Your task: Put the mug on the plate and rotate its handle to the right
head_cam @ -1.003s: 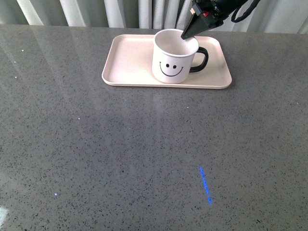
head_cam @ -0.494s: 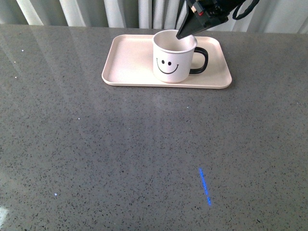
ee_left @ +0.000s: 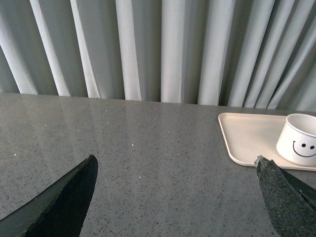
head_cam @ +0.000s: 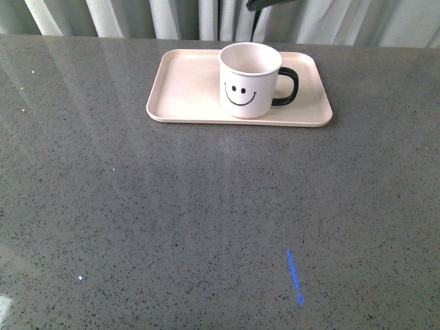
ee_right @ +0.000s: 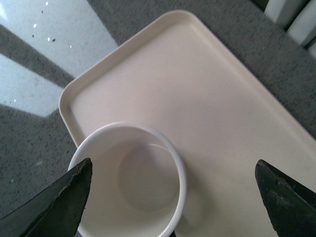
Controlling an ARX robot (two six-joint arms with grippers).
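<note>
The white mug [head_cam: 249, 79] with a black smiley face stands upright on the pale pink plate [head_cam: 189, 86] at the far middle of the table. Its black handle [head_cam: 289, 86] points right. My right gripper [ee_right: 173, 170] is open above the mug [ee_right: 128, 182] and the plate [ee_right: 207, 98], clear of both; only a dark tip of it [head_cam: 260, 4] shows at the top edge of the front view. My left gripper [ee_left: 175, 168] is open and empty over bare table, with the plate [ee_left: 244, 136] and mug [ee_left: 298, 138] to one side.
The grey speckled table [head_cam: 206, 206] spreads wide in front of the plate. A short blue light streak [head_cam: 294, 268] lies on it near the front. Pale curtains [head_cam: 172, 17] hang behind the table's far edge.
My right gripper has lifted up and away from the mug's rim, almost out of the front view. The mug stays on the plate, its handle to the right.
</note>
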